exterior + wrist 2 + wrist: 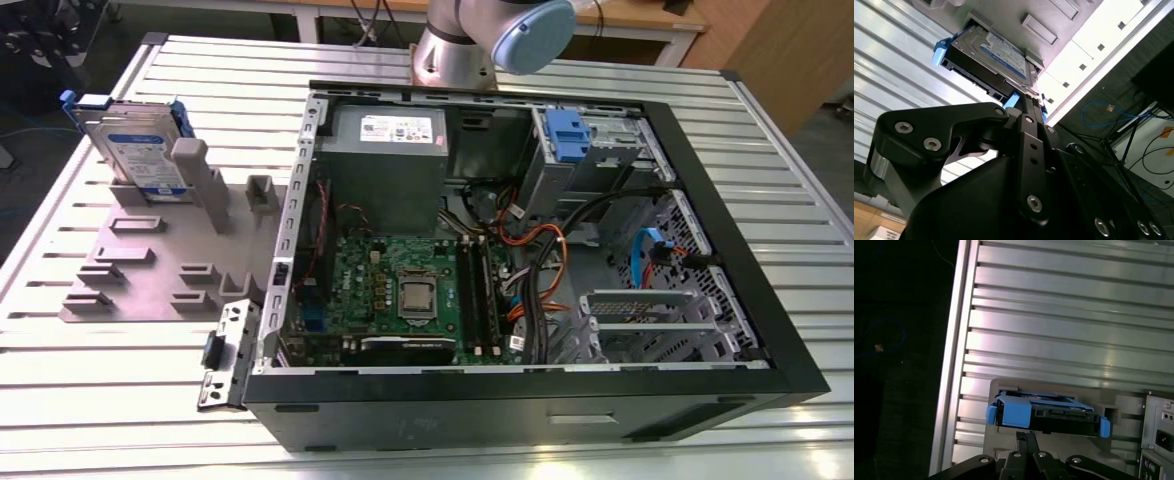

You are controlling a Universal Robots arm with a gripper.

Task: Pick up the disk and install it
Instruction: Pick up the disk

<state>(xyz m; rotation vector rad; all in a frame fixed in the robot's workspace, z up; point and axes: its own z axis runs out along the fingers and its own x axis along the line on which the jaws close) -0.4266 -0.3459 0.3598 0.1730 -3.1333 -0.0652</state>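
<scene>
The disk [135,140] is a silver hard drive with a white-and-blue label in a blue carrier frame. It stands on edge in a slot of the grey holder [150,272] at the exterior view's left. The second wrist view shows the disk's label face [1000,52], and the first wrist view shows the disk's blue-framed edge [1048,415]. My gripper [1026,436] hangs a short way off that edge, its black fingers [1025,107] close together with nothing between them. It does not touch the disk.
The open computer case [747,330] lies on the slatted metal table [120,400], with the motherboard, cables and grey power-supply box [386,140] inside. A drive cage with a blue latch [567,134] sits at its far corner. The arm's base [454,55] stands behind the case.
</scene>
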